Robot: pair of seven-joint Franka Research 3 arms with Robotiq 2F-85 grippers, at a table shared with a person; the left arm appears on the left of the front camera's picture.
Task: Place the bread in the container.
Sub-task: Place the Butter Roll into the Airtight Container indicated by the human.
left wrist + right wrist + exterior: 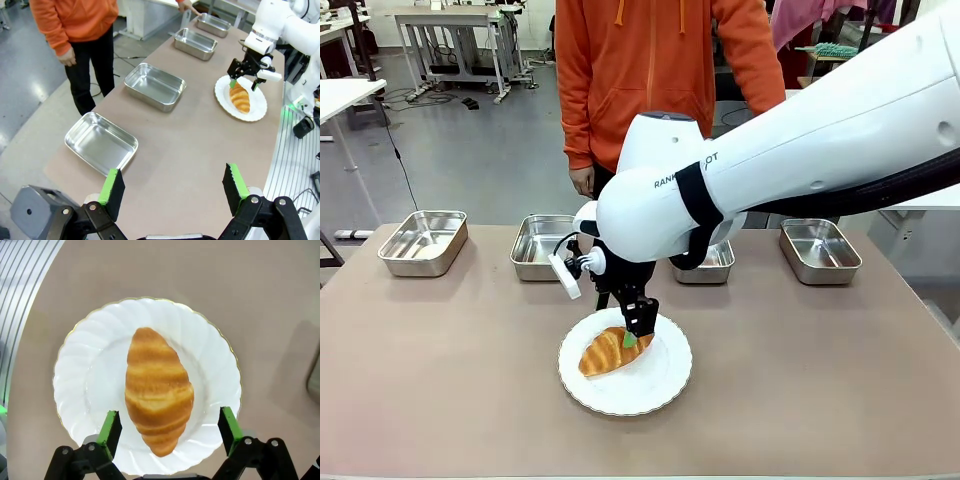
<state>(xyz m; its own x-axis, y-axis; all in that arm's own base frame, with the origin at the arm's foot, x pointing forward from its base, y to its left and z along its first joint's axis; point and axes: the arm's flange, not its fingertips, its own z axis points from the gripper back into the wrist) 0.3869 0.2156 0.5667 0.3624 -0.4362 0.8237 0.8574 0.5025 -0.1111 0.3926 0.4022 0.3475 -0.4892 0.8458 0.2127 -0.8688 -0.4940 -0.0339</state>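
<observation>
Looking along the right gripper (169, 426) from its wrist camera, we see its fingers spread to full width. One green pad (111, 426) stands on each side of the near end of the croissant (157, 390). A strip of white plate (90, 370) shows between each pad and the crust, so the jaws are released and grasp nothing. In the front view the same gripper (632, 338) hangs low over the plate (655, 390), and one green pad overlaps the right end of the croissant (608, 350); from that view we cannot tell whether it touches. The croissant lies on the plate, near the middle of the table (820, 380) and well apart from every pan. Four steel pans stand in a row along the far edge: the leftmost pan (423, 241), the second pan (540, 248), the third pan (712, 266), partly hidden by the right arm, and the rightmost pan (819, 250). We cannot tell which of them is the container. The left gripper (174, 185) hovers above the left end of the table with its fingers wide apart, holding and touching nothing. A person (660, 70) in an orange hooded top stands at the far side.
</observation>
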